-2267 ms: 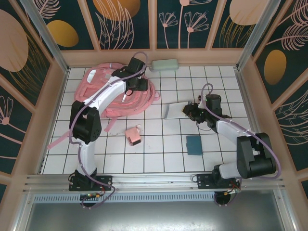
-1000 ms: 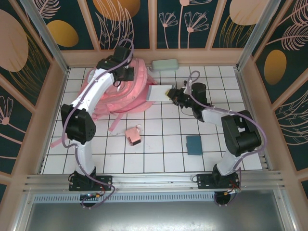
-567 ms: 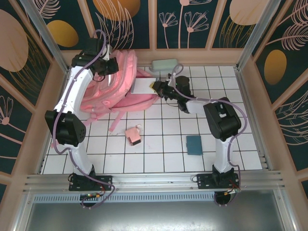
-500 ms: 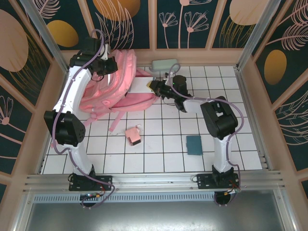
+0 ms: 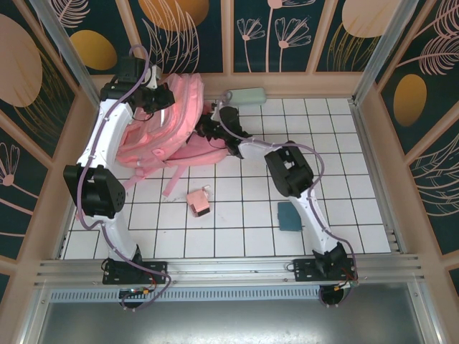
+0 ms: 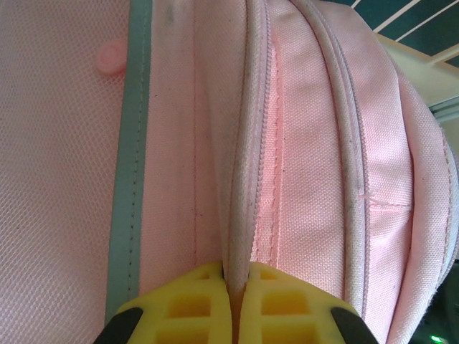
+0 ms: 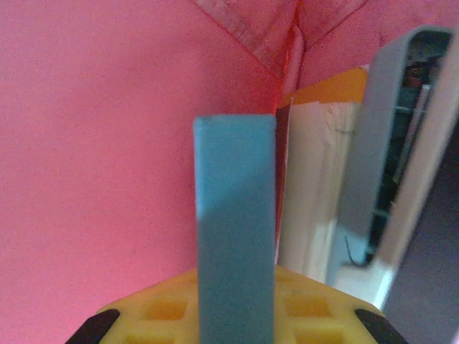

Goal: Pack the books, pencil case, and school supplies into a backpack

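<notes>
The pink backpack lies at the back left with its top lifted. My left gripper is shut on the pale zip rim of the backpack, holding it up between the yellow fingers. My right gripper reaches left into the bag's mouth, shut on the flat grey-blue box, which stands edge-on against the pink lining. The mint-green case, little pink box and teal pad lie on the table. The books are inside the backpack.
The white tiled table is ringed by low wooden walls. A long pink strap trails toward the pink box. The right arm stretches across the middle tiles.
My left gripper has lifted the backpack's top up and toward the back left. My right gripper has carried the grey-blue box leftward from mid-table into the bag's opening.
</notes>
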Robot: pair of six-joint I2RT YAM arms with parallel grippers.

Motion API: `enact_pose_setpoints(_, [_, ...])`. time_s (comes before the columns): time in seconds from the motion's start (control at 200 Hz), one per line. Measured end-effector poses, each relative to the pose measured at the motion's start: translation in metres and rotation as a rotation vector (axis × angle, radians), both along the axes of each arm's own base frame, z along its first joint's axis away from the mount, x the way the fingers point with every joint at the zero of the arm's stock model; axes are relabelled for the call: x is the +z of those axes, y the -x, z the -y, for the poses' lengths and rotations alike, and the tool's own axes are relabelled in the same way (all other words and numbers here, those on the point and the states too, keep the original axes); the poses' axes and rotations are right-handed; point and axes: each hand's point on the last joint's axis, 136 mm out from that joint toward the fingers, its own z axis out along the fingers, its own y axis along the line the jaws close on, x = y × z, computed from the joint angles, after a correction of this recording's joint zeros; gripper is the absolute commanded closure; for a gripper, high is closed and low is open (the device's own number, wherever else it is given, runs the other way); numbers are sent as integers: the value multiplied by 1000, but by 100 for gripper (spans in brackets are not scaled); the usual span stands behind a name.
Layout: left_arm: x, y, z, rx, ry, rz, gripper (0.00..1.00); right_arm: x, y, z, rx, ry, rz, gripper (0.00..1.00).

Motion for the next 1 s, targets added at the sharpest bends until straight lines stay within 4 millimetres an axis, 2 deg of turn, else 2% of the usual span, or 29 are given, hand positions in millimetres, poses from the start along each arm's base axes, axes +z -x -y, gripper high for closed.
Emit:
enact_pose_setpoints(0.065, [0,-1,1,0,6,1,100,-2,-10,-17,2,-2,2,100])
enact_pose_setpoints(0.14, [-1,-1,2,-3,15,2,100,-1,-19,-33,7,-3,7,78])
enact_pose_setpoints(0.19, [-1,-1,3,-3,18,2,100,-2,-22,-41,14,0,3,71])
enact_pose_setpoints(0.36, [0,-1,3,-1,21,3,100,-18,-17,-43,29,75,-27,50])
enact_pose_setpoints(0.605, [0,-1,3,-2,22,3,100,-2,-20,-23,20,167,-11,44])
enact_pose_setpoints(0.745, [0,-1,3,-1,22,4,100,2,-22,-11,12,211,-11,49])
enact_pose_setpoints(0.886, [1,-1,3,-2,23,5,100,-9,-21,-4,11,237,-35,51])
enact_pose_setpoints(1.001, [0,1,3,-1,24,2,100,-31,-16,-1,16,272,-82,44])
